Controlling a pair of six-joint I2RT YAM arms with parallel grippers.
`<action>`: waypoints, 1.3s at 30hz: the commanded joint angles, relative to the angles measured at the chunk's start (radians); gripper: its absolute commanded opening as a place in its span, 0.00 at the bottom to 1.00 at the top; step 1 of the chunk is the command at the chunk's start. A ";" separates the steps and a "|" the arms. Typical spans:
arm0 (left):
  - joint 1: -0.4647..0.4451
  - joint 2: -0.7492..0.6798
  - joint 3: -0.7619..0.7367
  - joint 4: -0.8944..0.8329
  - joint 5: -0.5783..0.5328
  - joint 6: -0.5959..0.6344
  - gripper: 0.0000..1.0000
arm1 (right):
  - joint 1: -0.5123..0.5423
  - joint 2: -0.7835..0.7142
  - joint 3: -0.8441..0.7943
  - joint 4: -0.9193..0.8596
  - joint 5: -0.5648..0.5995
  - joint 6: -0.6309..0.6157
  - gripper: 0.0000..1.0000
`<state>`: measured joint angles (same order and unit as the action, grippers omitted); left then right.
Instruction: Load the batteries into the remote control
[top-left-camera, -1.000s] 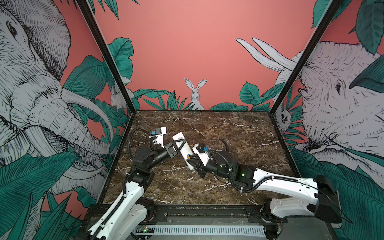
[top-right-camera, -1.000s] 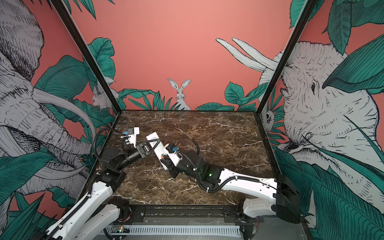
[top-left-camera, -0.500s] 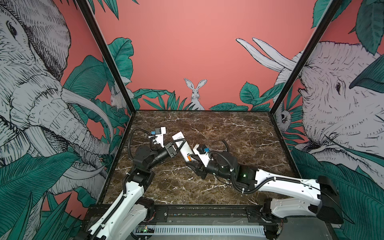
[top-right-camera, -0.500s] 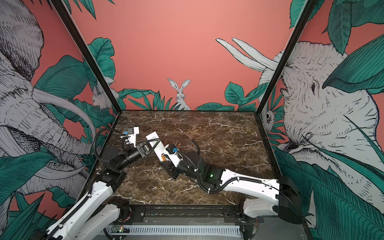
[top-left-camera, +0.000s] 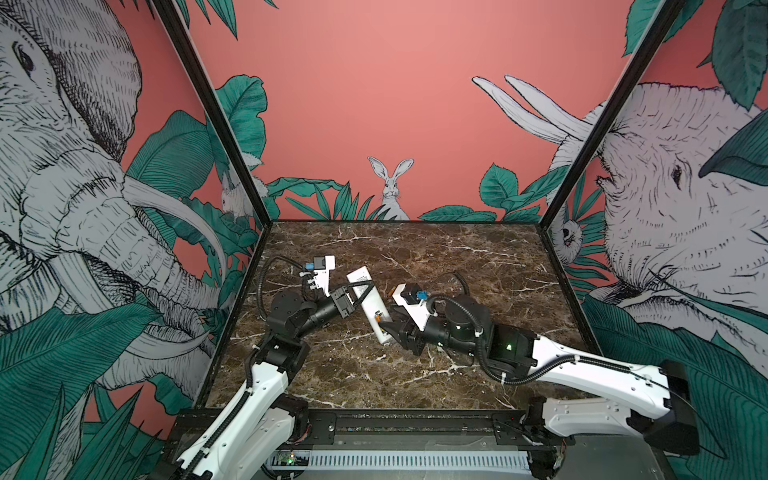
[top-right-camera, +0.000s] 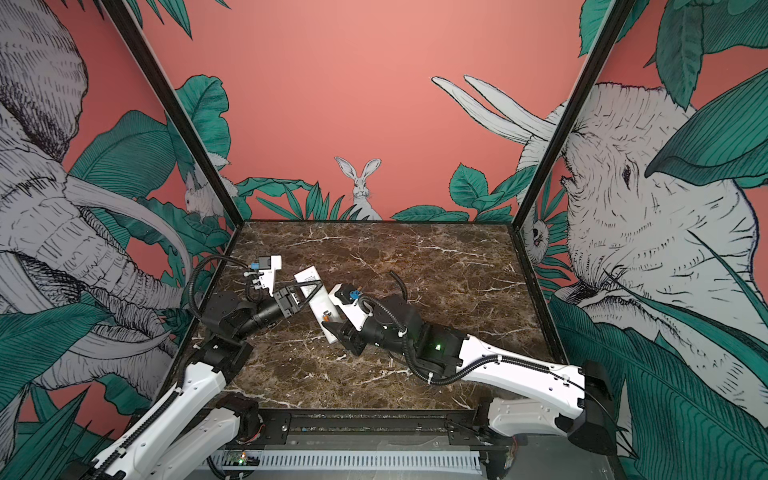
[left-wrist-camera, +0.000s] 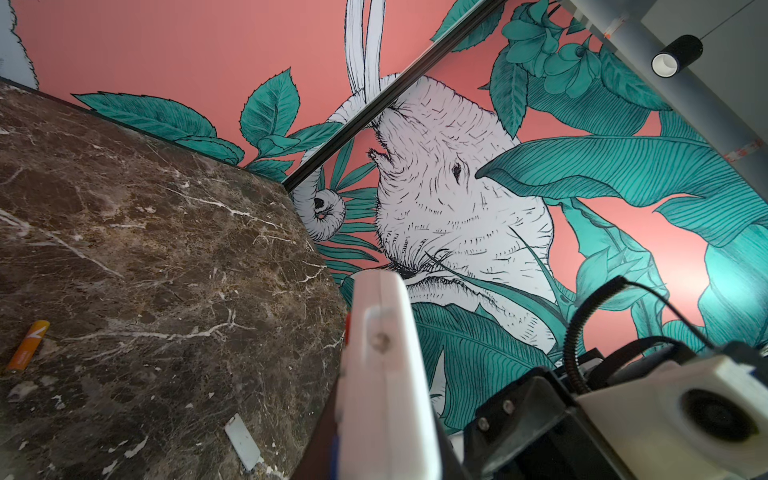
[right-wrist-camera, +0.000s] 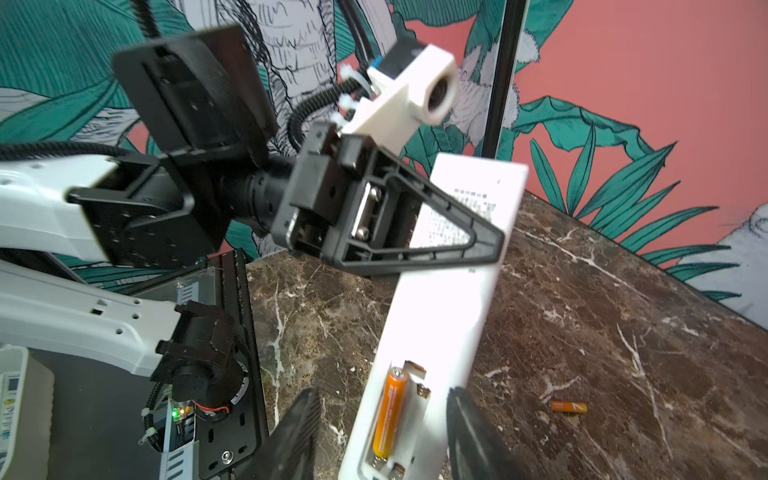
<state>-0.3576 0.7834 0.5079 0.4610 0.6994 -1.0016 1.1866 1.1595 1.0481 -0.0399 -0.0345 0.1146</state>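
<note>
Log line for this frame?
left gripper: jaws shut on white rectangular remote control | right gripper: jaws open astride battery bay | orange cylindrical battery: seated in bay | second orange battery: loose on marble table

Over the marble counter (top-right-camera: 415, 270), left hand (top-right-camera: 316, 286) is gripping the white remote control (top-right-camera: 312, 297) near its far end; right hand (top-right-camera: 332, 331) is sitting at its near end, beside an orange battery (top-right-camera: 326, 318).

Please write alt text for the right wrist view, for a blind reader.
The left gripper holds the remote control over the marble table, back facing the camera, with one orange battery seated in its open compartment and the second slot empty. The right gripper, jaws open, flanks that end; the other battery lies on the table.
</note>
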 joint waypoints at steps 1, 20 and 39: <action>-0.003 -0.002 0.040 0.004 0.037 0.010 0.00 | 0.008 -0.035 0.093 -0.203 -0.045 -0.126 0.49; -0.003 0.021 0.091 -0.093 0.167 0.062 0.00 | 0.008 0.134 0.385 -0.600 -0.095 -0.608 0.59; -0.003 0.026 0.095 -0.105 0.192 0.066 0.00 | 0.007 0.228 0.435 -0.576 -0.100 -0.692 0.34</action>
<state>-0.3576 0.8188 0.5701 0.3420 0.8749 -0.9417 1.1870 1.3804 1.4536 -0.6411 -0.1173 -0.5552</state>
